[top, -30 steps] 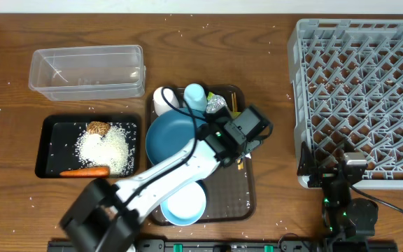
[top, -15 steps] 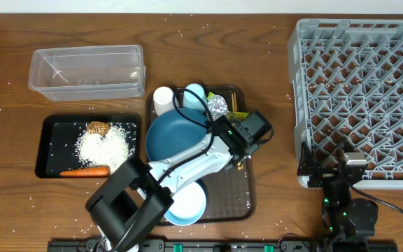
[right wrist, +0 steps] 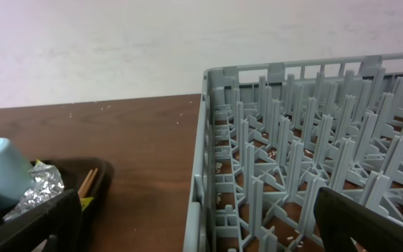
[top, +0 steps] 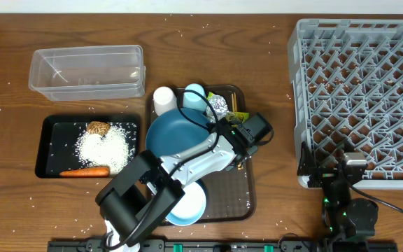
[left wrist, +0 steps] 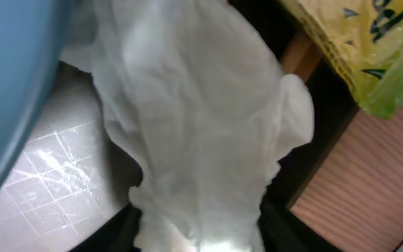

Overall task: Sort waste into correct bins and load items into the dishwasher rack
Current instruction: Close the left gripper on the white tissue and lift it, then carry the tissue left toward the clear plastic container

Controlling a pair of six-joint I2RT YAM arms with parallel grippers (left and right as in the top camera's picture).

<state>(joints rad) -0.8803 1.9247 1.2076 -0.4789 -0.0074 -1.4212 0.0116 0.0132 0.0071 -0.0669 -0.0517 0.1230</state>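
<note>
One crumpled white tissue [left wrist: 201,126] is the thing about to be grasped. It lies on the brown serving tray [top: 247,199], just beside the 3 o'clock rim of the dark-blue dish [top: 173,136]. In the left wrist view the yellow-green packet [left wrist: 359,49] and a tan strip that I take for the wooden chopsticks [left wrist: 301,54] lie near it toward 1 o'clock. In that view the tissue's long axis runs from 12 to 6 o'clock, and its narrowed 6 o'clock end sits between the left jaws, touching both dark fingers [left wrist: 114,238]. The jaws are still closing on it, though only that tail is between them and most of the sheet lies loose ahead of them at 12 o'clock. From overhead the left arm [top: 187,164] covers the tissue. The right jaws stand wide apart with nothing between them, well away at about 4 o'clock from the tissue, by the near corner of the dishwasher rack [top: 359,91], so the left arm is plainly the nearer. The black tray [top: 47,150] at 9 o'clock already holds food scraps and the clear tub [top: 86,70] at 10 o'clock holds nothing. By that, the lift likely heads toward 10 o'clock, and so shallow a pinch may let the tissue slip.
</note>
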